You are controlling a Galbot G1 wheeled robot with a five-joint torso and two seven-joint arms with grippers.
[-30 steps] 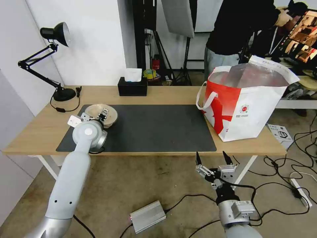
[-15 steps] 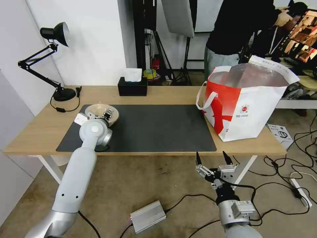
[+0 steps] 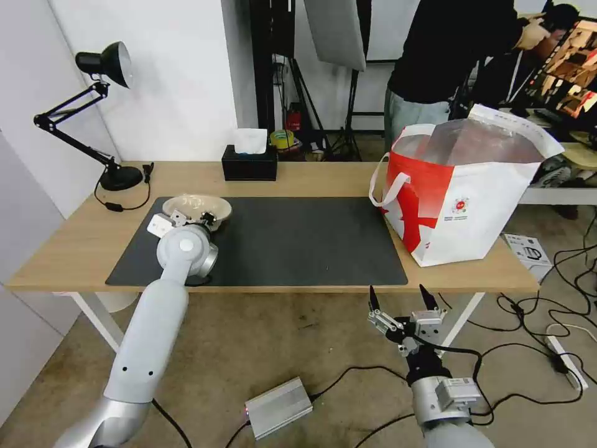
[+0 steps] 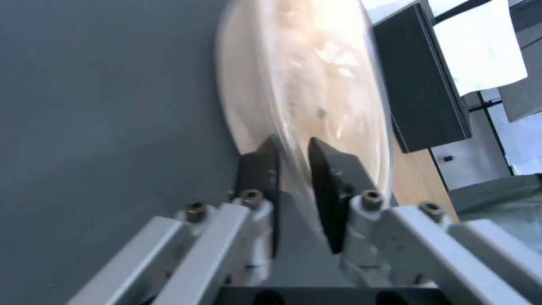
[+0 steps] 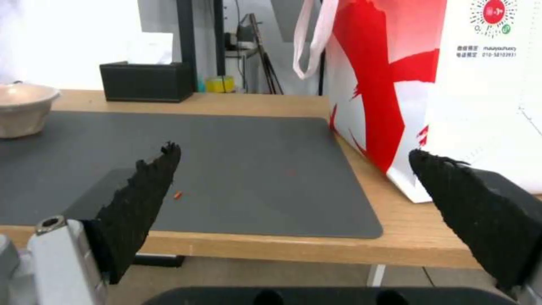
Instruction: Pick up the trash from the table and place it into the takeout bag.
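A shallow beige bowl [image 3: 198, 206], the trash in view, rests on the dark mat at the left end of the table [image 3: 311, 180]. My left gripper [image 3: 200, 219] is closing on its near rim. In the left wrist view the two black fingers [image 4: 261, 169] have the rim of the bowl [image 4: 316, 84] between them. The takeout bag [image 3: 463, 193] stands open on the right end of the table, white with a red pattern and foil lining. My right gripper [image 3: 402, 298] is open, parked below the table's front edge. In the right wrist view the bag [image 5: 452, 84] and the bowl [image 5: 23, 108] show.
A black tissue box [image 3: 249, 163] stands at the back of the table and a black desk lamp [image 3: 93, 112] at the far left. The dark grey mat [image 3: 292, 242] covers the middle. Cables and a metal box [image 3: 278, 407] lie on the floor.
My left arm has moved to the right and slightly down, its gripper now closing on the beige bowl. The right arm has not moved.
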